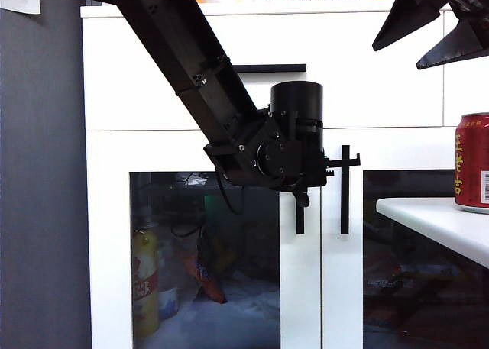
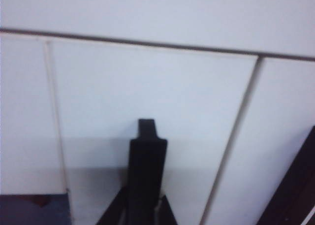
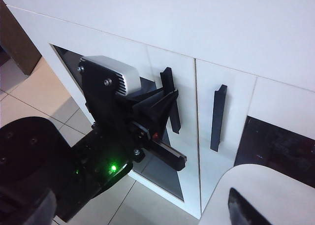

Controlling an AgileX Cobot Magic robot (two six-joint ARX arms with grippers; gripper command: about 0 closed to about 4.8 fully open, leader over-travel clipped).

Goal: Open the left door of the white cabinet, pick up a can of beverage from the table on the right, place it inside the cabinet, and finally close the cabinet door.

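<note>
The white cabinet [image 1: 153, 82] fills the exterior view. Its left door [image 1: 299, 288] stands shut, with a vertical black bar handle [image 1: 299, 221] along its right edge. My left gripper [image 1: 309, 182] is at that handle. In the left wrist view its jaws [image 2: 142, 216] press on both sides of the bar [image 2: 146, 161]. The right wrist view shows the same grip [image 3: 166, 99] on the handle [image 3: 173, 117]. A red can of beverage [image 1: 473, 162] stands on the white table [image 1: 435, 221] at the right. My right gripper [image 1: 397, 56] hangs open high above the can, holding nothing.
A drawer front with a horizontal black handle [image 1: 269, 68] sits above the doors. The right door's handle [image 1: 345, 189] is close beside the gripped one. Behind the left glass stand a yellow bottle [image 1: 145, 284] and snack packs. A dark wall [image 1: 38, 173] flanks the cabinet.
</note>
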